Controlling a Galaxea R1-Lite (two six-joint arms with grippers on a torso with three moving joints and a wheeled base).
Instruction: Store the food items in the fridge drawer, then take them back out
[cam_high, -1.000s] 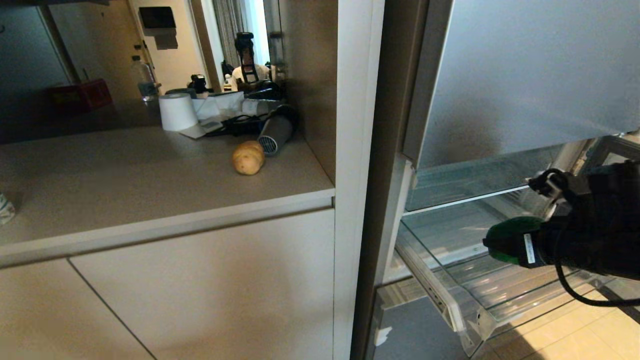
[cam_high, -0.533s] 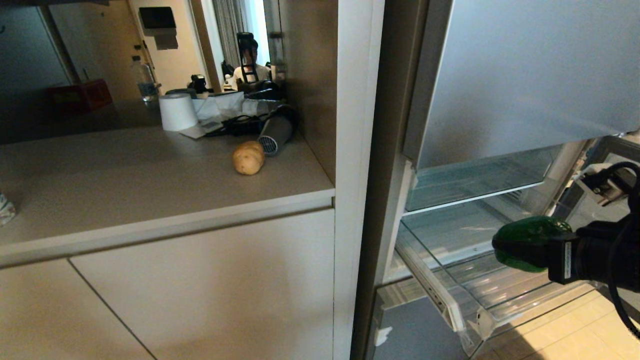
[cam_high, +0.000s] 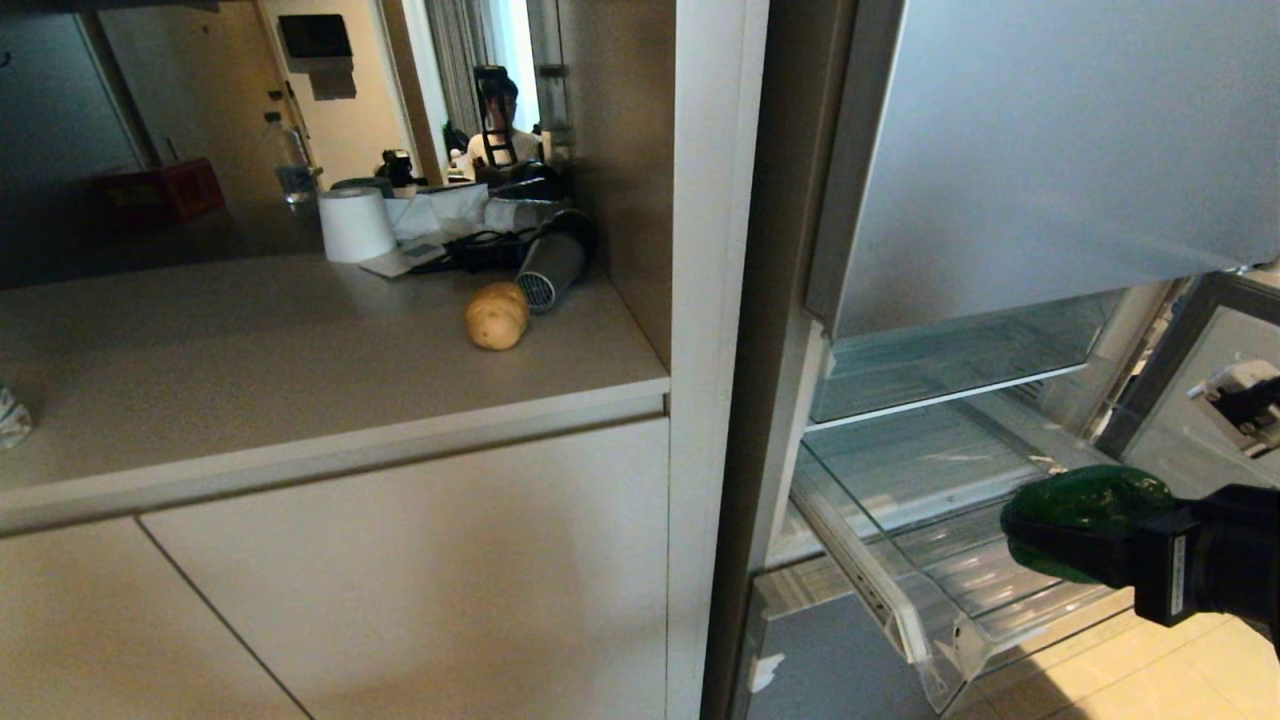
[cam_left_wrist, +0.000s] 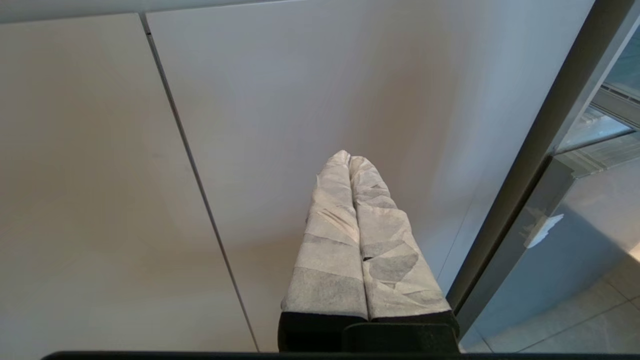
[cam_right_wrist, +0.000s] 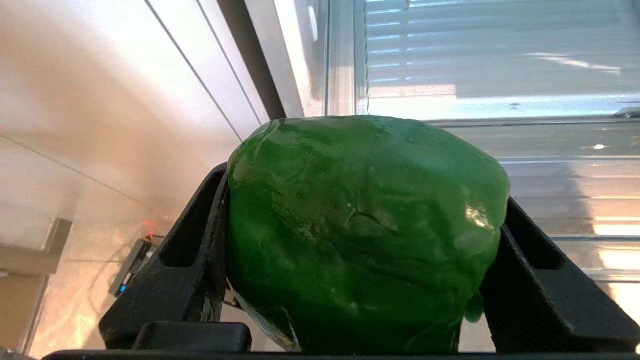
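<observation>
A glossy dark-green bell pepper (cam_high: 1085, 508) hangs over the front right part of the pulled-out clear fridge drawer (cam_high: 905, 615), clear of its ribbed bottom. My right gripper (cam_high: 1050, 528) reaches in from the right and is shut on it. In the right wrist view the pepper (cam_right_wrist: 365, 225) fills the space between the black fingers (cam_right_wrist: 197, 235), with the drawer (cam_right_wrist: 550, 165) beyond. The tan potato (cam_high: 496, 315) lies on the counter (cam_high: 250, 380). My left gripper (cam_left_wrist: 349, 157) is shut and parked low, facing a cabinet door.
A grey hair dryer (cam_high: 550, 265) and a white paper roll (cam_high: 355, 223) sit behind the potato. A flat-fronted clear drawer (cam_high: 950, 360) lies above the open one, under the silver-grey fridge door (cam_high: 1050, 150). A white cabinet post (cam_high: 715, 300) separates counter from fridge.
My right gripper has drawn back to the right and sunk a little with the pepper still in it, toward the drawer's front. Potato and left arm have stayed put.
</observation>
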